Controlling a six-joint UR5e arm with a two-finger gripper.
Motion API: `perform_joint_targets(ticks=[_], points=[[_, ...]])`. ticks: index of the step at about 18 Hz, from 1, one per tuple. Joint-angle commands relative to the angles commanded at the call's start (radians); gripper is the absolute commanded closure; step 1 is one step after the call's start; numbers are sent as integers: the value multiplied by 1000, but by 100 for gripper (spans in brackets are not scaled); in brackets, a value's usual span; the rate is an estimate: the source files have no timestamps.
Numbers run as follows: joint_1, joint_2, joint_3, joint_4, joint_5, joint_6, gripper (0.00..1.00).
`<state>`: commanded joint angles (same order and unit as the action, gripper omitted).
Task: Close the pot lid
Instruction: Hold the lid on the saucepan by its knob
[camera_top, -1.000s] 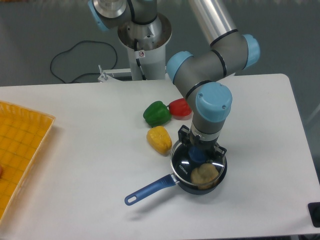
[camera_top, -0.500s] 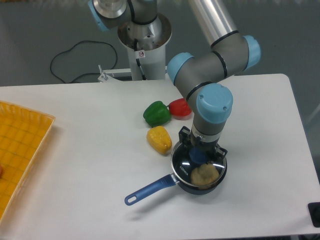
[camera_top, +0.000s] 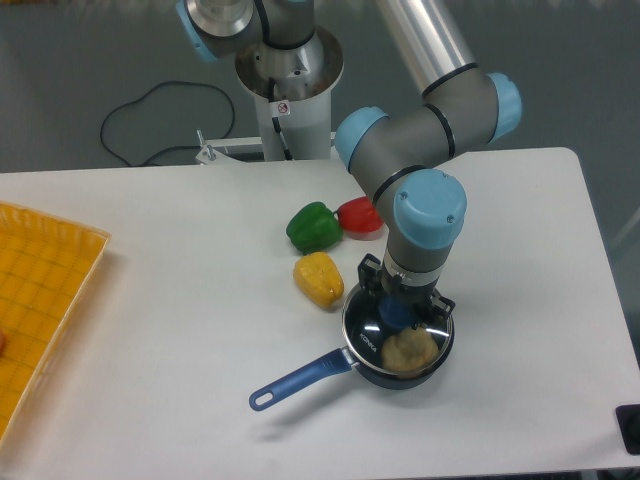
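Here, in the single fixed camera view, the pot (camera_top: 398, 345) sits on the white table (camera_top: 180, 300) toward the near edge, right of the middle, its long blue handle (camera_top: 298, 379) running out toward the near-left. The pot lid (camera_top: 372, 328) lies on top of the pot, its metal rim lining up with the pot's rim as far as can be seen; through the glass a tan, lumpy piece of food (camera_top: 408, 349) shows inside. The gripper (camera_top: 399, 308) points straight down over the lid, its fingers on either side of the blue knob (camera_top: 396, 312); the arm's wrist hides the fingertips, so I cannot tell whether they are clamped on the knob or standing apart from it.

Just beside the pot, toward the far-left, lies a yellow pepper (camera_top: 318, 279), very close to the pot's rim. Farther back are a green pepper (camera_top: 314, 227) and a red pepper (camera_top: 359, 217), touching one another, the red one partly behind the arm. A yellow tray (camera_top: 40, 300) rests at the table's left edge. Beyond the far edge stands the arm's base, with a black cable (camera_top: 140, 120) looping on the grey floor behind.
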<state>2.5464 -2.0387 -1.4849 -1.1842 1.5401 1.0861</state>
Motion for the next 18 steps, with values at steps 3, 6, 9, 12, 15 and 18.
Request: perform_joint_targets(ticks=[3,6,9,12,15,18], points=[[0,0,2,0,0,0,52],[0,-5,8,0,0,0,52],[0,-6,17,5,0,-2,52],[2,-8,21,5,0,-2,52],[2,-11,21,6,0,-2,52],[2,-14,21,6,0,0,52]])
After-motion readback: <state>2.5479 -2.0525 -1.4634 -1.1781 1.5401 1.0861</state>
